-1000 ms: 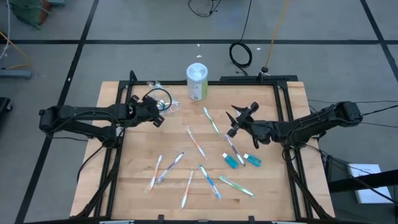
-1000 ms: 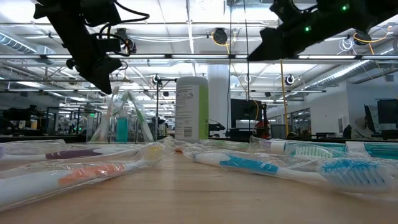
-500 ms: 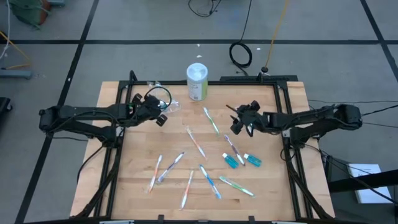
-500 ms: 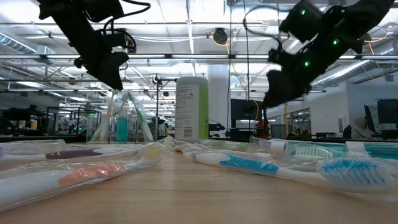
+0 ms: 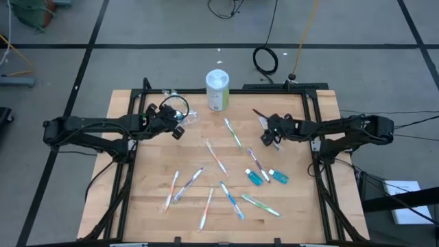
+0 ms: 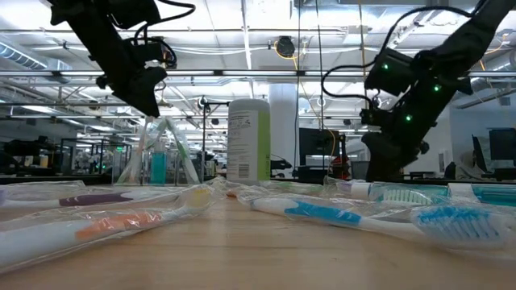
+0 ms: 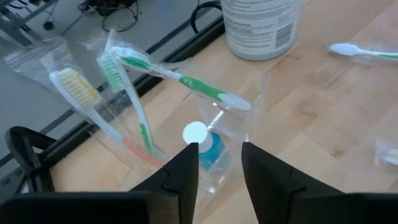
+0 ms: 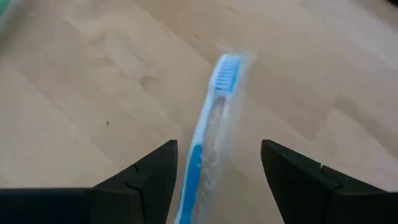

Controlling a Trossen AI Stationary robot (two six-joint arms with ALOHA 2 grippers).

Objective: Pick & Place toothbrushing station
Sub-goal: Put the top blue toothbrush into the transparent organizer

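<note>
A clear plastic cup (image 7: 205,124) stands at the table's far left (image 5: 186,118). Inside it lean three wrapped toothbrushes (image 7: 180,78), and a blue tube with a white cap (image 7: 202,140) lies at the bottom. My left gripper (image 7: 219,163) hangs open just above the cup, touching nothing. More wrapped toothbrushes (image 5: 218,159) and two blue tubes (image 5: 255,178) lie loose on the wood. My right gripper (image 8: 217,168) is open and low over a blue-and-white toothbrush (image 8: 214,106), its fingers on either side of it without touching.
A white and green canister (image 5: 217,89) stands at the far edge, close to the cup. A black frame (image 5: 315,116) runs along the table's sides. Bare wood lies at the near left (image 5: 140,199).
My right gripper has swung a little to the right and dropped low over the wood, rolling and tipping from nearly level to pointing downward. My left gripper has tipped a little above the cup.
</note>
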